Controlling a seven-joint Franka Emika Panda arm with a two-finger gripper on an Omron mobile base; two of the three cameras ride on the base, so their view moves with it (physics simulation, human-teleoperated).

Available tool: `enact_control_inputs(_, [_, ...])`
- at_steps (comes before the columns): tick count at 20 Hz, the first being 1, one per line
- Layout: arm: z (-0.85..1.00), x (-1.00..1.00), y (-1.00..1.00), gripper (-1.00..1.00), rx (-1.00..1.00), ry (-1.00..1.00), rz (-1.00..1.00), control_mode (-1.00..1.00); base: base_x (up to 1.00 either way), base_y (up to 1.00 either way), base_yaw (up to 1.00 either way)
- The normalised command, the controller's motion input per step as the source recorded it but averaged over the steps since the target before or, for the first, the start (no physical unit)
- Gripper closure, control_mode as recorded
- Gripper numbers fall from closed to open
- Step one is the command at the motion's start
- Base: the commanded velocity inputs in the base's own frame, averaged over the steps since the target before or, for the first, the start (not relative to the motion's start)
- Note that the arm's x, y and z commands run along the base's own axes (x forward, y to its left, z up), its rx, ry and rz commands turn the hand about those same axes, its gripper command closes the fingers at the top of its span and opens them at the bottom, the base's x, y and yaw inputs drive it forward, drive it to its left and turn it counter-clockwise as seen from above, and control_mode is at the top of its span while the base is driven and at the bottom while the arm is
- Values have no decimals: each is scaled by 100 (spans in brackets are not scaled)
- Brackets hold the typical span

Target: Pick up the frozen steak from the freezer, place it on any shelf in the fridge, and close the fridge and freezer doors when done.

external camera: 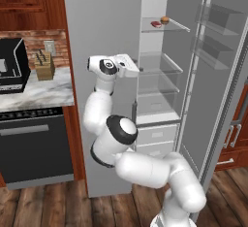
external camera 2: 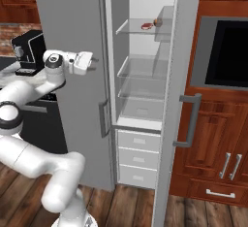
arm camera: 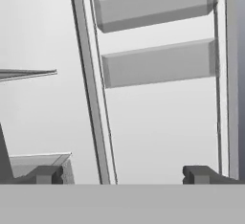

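Observation:
The frozen steak (external camera: 156, 24) (external camera 2: 145, 26), a small dark-red slab, lies on the top glass shelf (external camera: 177, 25) (external camera 2: 131, 27) of the open fridge (external camera: 160, 100) (external camera 2: 145, 100). A small orange-brown ball sits beside it. The fridge door (external camera: 218, 90) (external camera 2: 177, 100) stands wide open to the right, and its grey bins (arm camera: 153, 5) face inward. The freezer door (external camera: 101, 27) (external camera 2: 72, 22) on the left is closed. My gripper (external camera: 138, 69) (external camera 2: 93, 61) (arm camera: 123, 175) is open and empty. It is at mid-height in front of the closed door's edge, well below and left of the steak.
Grey drawers (external camera: 156, 135) (external camera 2: 138, 158) sit under the fridge shelves. A stone counter (external camera: 48, 92) on the left carries a knife block (external camera: 44, 66) and a black appliance (external camera: 10, 66). A black oven (external camera 2: 227, 51) in wood cabinets is right of the open door.

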Motion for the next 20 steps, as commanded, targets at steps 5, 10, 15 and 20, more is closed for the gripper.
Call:
enact_control_inputs(5, [0,37,-10,-100,0,7,2,-100,0,0,0])
enact_control_inputs(10, [3,21,0,-100,1,9,1,-100,0,0,0])
enact_control_inputs(15, [3,36,0,-100,0,7,0,-100,0,0,0])
enact_control_inputs(20, [9,11,-1,-100,1,2,5,-100,0,0,0])
